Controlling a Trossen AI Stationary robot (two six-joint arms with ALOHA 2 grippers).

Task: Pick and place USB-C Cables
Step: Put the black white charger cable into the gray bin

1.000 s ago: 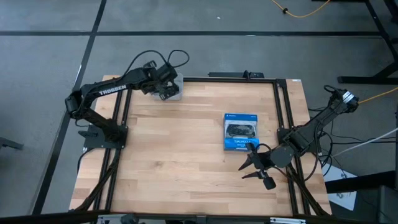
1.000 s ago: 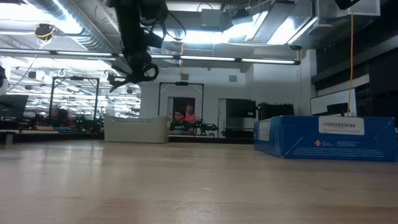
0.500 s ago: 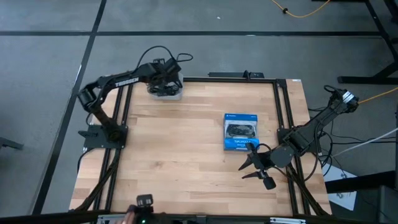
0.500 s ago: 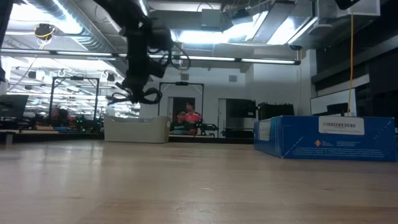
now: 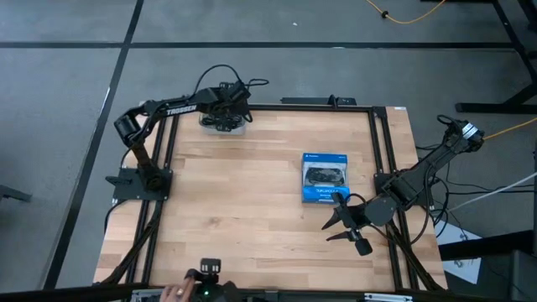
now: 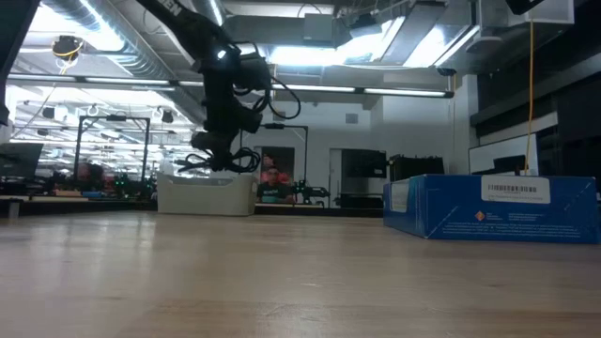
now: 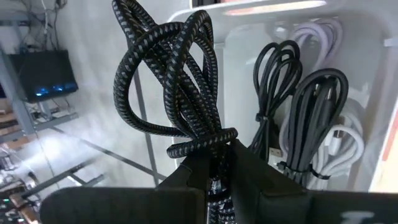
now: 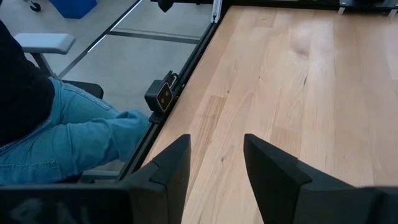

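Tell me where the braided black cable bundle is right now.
The braided black cable bundle hangs from the left claw above the white plastic bin at the table's far left edge, in the high view.

My left tool (image 5: pixel 225 117) hangs over the white bin (image 5: pixel 237 127) at the worktop's (image 5: pixel 235 201) far edge, its fingers pinched on a black braided cable (image 7: pixel 171 87). Cable bundles (image 7: pixel 311 112) crowd the bin's compartments. The blue box (image 5: pixel 325 177) stands well apart; bare worktop lies between. My right tool (image 5: pixel 341 225) sits just beside that box.

place: robotics lab | signs — ceiling ducts (image 6: pixel 113 47), strip lights (image 6: pixel 394 91), equipment racks (image 6: pixel 103 160) — concrete floor (image 5: pixel 252 21)
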